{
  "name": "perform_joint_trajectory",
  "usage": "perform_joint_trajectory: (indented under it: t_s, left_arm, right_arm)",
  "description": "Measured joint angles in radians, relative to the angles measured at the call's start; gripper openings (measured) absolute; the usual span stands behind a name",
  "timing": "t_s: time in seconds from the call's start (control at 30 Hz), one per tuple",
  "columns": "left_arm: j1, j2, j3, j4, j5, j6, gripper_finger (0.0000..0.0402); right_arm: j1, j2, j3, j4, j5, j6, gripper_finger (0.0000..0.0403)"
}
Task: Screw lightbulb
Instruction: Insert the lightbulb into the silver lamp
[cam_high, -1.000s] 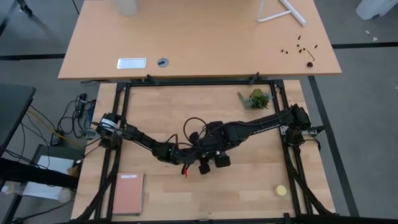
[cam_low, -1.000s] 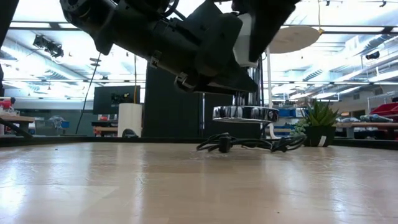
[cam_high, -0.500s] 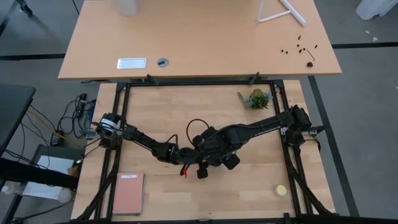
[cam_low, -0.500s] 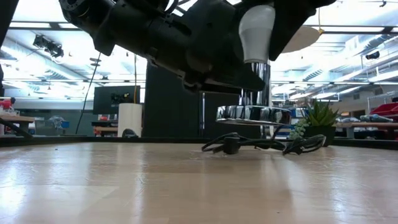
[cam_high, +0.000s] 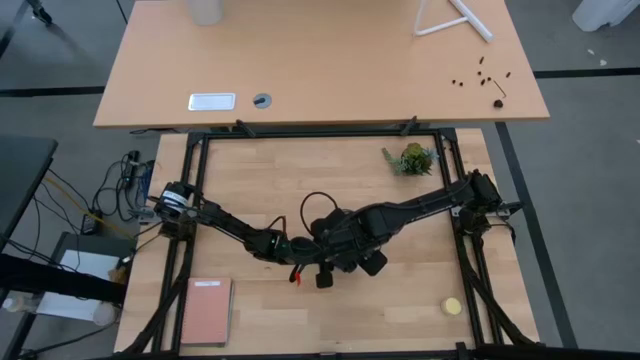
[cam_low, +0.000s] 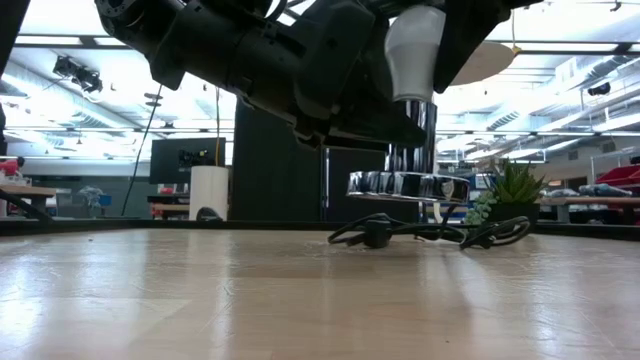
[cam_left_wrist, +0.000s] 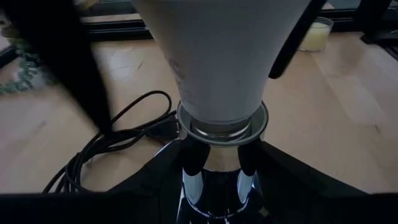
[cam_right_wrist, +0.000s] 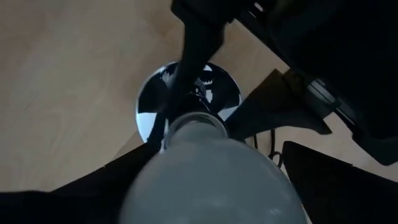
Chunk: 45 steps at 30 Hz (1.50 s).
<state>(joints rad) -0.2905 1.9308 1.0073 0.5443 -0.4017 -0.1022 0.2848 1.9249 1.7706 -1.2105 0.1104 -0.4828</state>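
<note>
The white pear-shaped lightbulb (cam_low: 413, 52) stands upright, screw end down, on the chrome stem (cam_low: 411, 135) of the round silvery disc (cam_low: 408, 186), whose thin black cord (cam_low: 430, 232) lies on the table. Its screw end (cam_left_wrist: 222, 129) meets the stem's mouth. My right gripper (cam_right_wrist: 211, 186) is closing around the bulb from above at mid-table (cam_high: 345, 255). My left gripper (cam_left_wrist: 221, 193) is shut on the stem just below the bulb (cam_high: 308, 248). In the low view the disc seems a little above the table. My left gripper pinches the chrome stem (cam_left_wrist: 217, 183) between its two fingers, just under the bulb's collar, coming level from the table's left. The stem stands upright with the disc below it. My right gripper has the bulb's wide white end (cam_low: 420, 25) between its two open fingers, pointing down. The bulb stands upright, its screw end in the stem's mouth (cam_left_wrist: 222, 134).
A small potted plant (cam_high: 412, 158) stands at the far right. A red notebook (cam_high: 207, 310) lies at the near left and a small flat yellow round thing (cam_high: 452, 306) at the near right. The cord loops on the table behind the grippers (cam_high: 312, 205).
My right gripper has turned and begun to close around the bulb on the stem's top. The bulb still stands upright over the disc. The disc and its cord have shifted slightly sideways with my left gripper.
</note>
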Motion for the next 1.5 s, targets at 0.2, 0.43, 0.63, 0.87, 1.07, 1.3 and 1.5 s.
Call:
perform_joint_trajectory:
  t_s: [0.2,0.43,0.63,0.87,1.07,1.3,1.5]
  left_arm:
    - [0.0,0.0,0.0,-0.001,-0.021,-0.003,0.0184]
    - [-0.019,0.0,-0.001,-0.002,-0.116,-0.011,0.0184]
    - [-0.046,0.002,-0.003,-0.001,-0.303,-0.025,0.0184]
    - [-0.053,0.003,-0.003,0.005,-0.369,-0.06,0.0184]
    - [-0.061,0.003,-0.003,0.005,-0.378,-0.063,0.0184]
    - [-0.066,0.003,-0.003,0.002,-0.374,-0.086,0.0184]
    - [-0.067,0.002,-0.001,0.005,-0.375,-0.103,0.0184]
  right_arm:
    - [0.002,0.001,0.0,-0.003,0.0,0.026,0.0263]
    - [-0.006,0.001,0.0,0.006,0.023,0.22,0.0251]
    - [-0.034,0.002,0.001,0.035,0.05,0.476,0.0285]
    - [-0.066,0.002,0.002,0.108,0.051,0.7,0.026]
    - [-0.071,0.002,0.002,0.114,0.042,0.706,0.0271]
    - [-0.078,0.004,0.015,0.12,-0.022,0.666,0.0364]
    - [-0.075,0.006,0.058,0.111,-0.02,0.608,0.0394]
